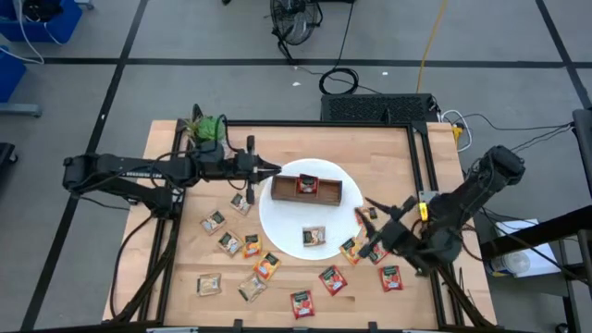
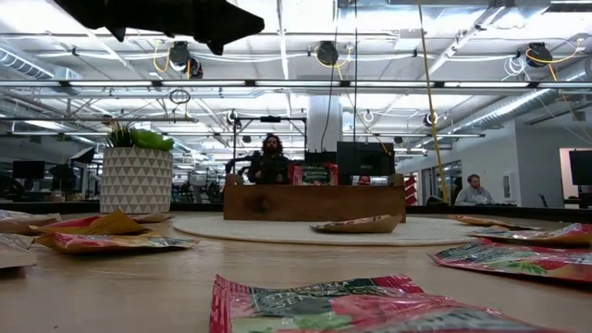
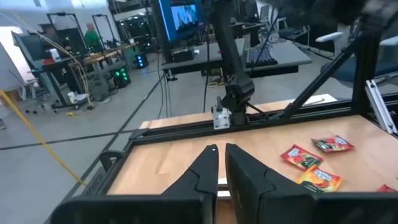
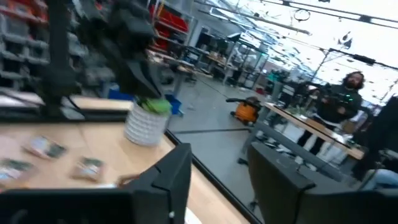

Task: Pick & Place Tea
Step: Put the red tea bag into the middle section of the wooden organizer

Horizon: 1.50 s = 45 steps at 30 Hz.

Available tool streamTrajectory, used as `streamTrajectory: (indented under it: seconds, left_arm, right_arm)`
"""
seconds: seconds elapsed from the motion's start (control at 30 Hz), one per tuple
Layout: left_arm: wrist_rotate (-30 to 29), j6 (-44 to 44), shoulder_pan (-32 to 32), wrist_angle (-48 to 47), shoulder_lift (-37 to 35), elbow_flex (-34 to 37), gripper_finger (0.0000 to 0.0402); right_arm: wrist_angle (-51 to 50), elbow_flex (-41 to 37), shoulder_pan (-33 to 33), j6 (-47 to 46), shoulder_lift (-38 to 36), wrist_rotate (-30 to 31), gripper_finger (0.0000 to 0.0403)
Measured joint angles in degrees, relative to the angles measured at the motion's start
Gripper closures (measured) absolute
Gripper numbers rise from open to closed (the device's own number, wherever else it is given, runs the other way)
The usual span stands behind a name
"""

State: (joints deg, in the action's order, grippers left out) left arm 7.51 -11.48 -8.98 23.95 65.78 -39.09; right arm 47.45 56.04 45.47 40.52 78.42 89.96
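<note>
Several tea sachets (image 1: 266, 266) in red, orange and beige lie flat on the wooden table, in front of and beside the white plate (image 1: 277, 227). One sachet (image 1: 314, 235) lies on the plate, and another (image 1: 307, 185) sits in the brown tray (image 1: 331, 192) that stands on the plate. My left gripper (image 1: 275, 169) hangs level above the plate's left rim. Its fingers (image 3: 208, 165) are almost together with nothing between them. My right gripper (image 1: 372, 227) hovers open above the sachets at the plate's right, holding nothing (image 4: 217, 177).
A potted plant (image 1: 205, 129) stands at the table's far left corner. A black frame rail (image 1: 421, 157) runs along the table's edges. People sit at desks in the room beyond the table (image 2: 268, 159).
</note>
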Motion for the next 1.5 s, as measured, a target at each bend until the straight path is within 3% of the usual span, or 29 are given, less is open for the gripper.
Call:
streamTrajectory:
  seconds: [0.17,0.27,0.33,0.4,0.5,0.57,0.77,0.9,1.0,1.23,1.37,1.5]
  left_arm:
    - [0.02,-0.2,0.0,-0.14,0.04,0.02,0.036]
    - [0.02,-0.25,0.01,-0.13,0.07,0.02,0.036]
    - [0.02,-0.25,0.01,-0.11,0.07,0.02,0.036]
    - [0.03,-0.25,0.01,-0.11,0.07,0.02,0.036]
    - [0.02,-0.21,0.01,-0.11,0.07,0.02,0.036]
    - [0.02,0.02,0.01,-0.11,0.07,0.02,0.036]
    - [0.02,-0.16,0.01,-0.11,0.09,0.02,0.036]
    - [0.02,-0.11,0.01,-0.11,0.09,0.02,0.036]
    - [0.02,-0.03,0.01,-0.09,0.09,0.02,0.036]
    - [0.02,-0.03,0.05,-0.09,0.09,0.02,0.036]
    - [0.02,-0.03,0.05,-0.09,0.09,0.02,0.036]
    - [0.02,-0.03,0.03,-0.09,0.09,0.02,0.036]
  right_arm:
    - [5.27,6.22,1.22,2.56,6.55,0.0,0.0231]
    - [5.34,6.66,1.28,-4.02,8.03,-0.92,0.0236]
    - [2.53,5.31,1.04,-10.82,8.99,-6.17,0.0243]
    - [-3.45,2.88,-0.13,-21.78,9.45,-17.68,0.025]
    - [-14.88,0.42,-4.79,-42.47,9.28,-45.39,0.0259]
    - [-20.78,0.26,-8.89,-55.17,9.36,-58.02,0.0262]
    - [-56.75,6.11,-17.79,-94.08,8.23,-76.71,0.0264]
    - [-74.09,9.39,-18.71,-112.41,8.21,-86.33,0.0271]
    - [-80.52,9.74,-17.21,-123.97,8.21,-91.3,0.0278]
    - [-98.73,9.57,-6.88,-149.48,9.65,-93.83,0.0284]
    - [-95.55,6.62,-1.23,-162.41,10.39,-94.51,0.0284]
    - [-90.29,2.66,1.7,-168.99,12.17,-97.17,0.0272]
